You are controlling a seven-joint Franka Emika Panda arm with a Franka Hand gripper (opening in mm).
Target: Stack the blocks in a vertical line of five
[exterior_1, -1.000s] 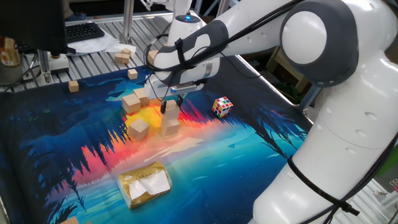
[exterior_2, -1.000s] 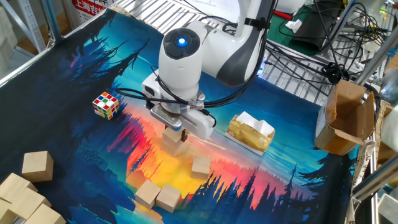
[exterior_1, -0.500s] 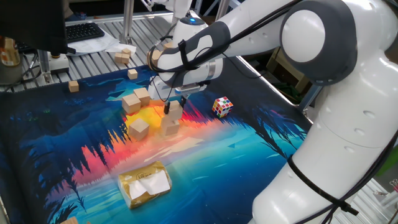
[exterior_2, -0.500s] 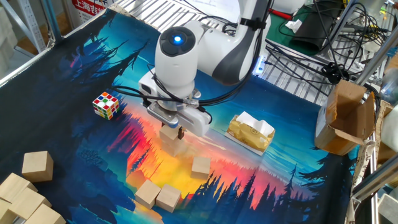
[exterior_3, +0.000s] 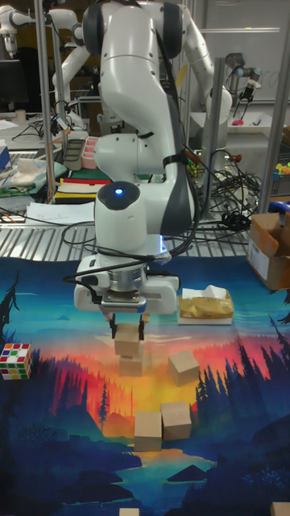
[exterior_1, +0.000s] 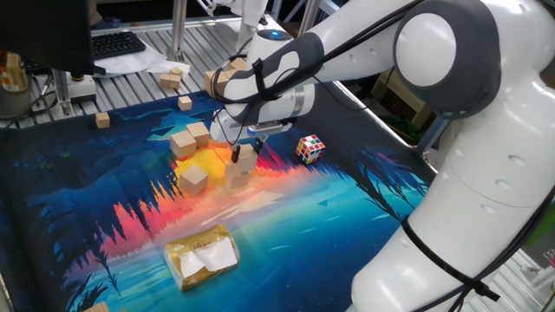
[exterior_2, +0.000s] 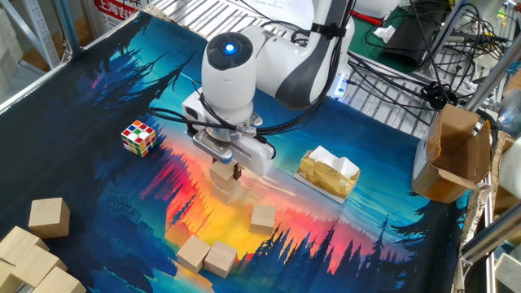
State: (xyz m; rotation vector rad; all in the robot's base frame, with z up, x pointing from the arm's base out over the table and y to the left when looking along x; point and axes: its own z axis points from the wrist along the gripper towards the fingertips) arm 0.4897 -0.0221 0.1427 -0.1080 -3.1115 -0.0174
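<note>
Two tan blocks stand stacked mid-mat, the top block point(exterior_1: 246, 157) point(exterior_2: 221, 172) point(exterior_3: 128, 344) on the lower one point(exterior_1: 238, 178) point(exterior_2: 229, 193) point(exterior_3: 130, 365). My gripper point(exterior_1: 242, 150) point(exterior_2: 229, 168) point(exterior_3: 129, 329) hangs straight over the stack, its fingertips closed on the top block. One loose block point(exterior_1: 192, 178) point(exterior_2: 262, 217) point(exterior_3: 184, 368) lies beside the stack. Two more blocks point(exterior_1: 183, 143) point(exterior_2: 221, 259) point(exterior_3: 148, 430) sit touching each other a little farther off.
A multicoloured puzzle cube point(exterior_1: 310, 148) point(exterior_2: 138, 137) point(exterior_3: 16, 359) rests on the mat's side. A yellowish packet point(exterior_1: 202, 256) point(exterior_2: 327, 172) point(exterior_3: 205, 305) lies near one edge. Small tan cubes point(exterior_1: 103, 120) sit by the mat border. A cardboard box point(exterior_2: 452, 155) stands off the mat.
The gripper has moved a little with the top block, which stays on the stack. The other blocks have not moved.
</note>
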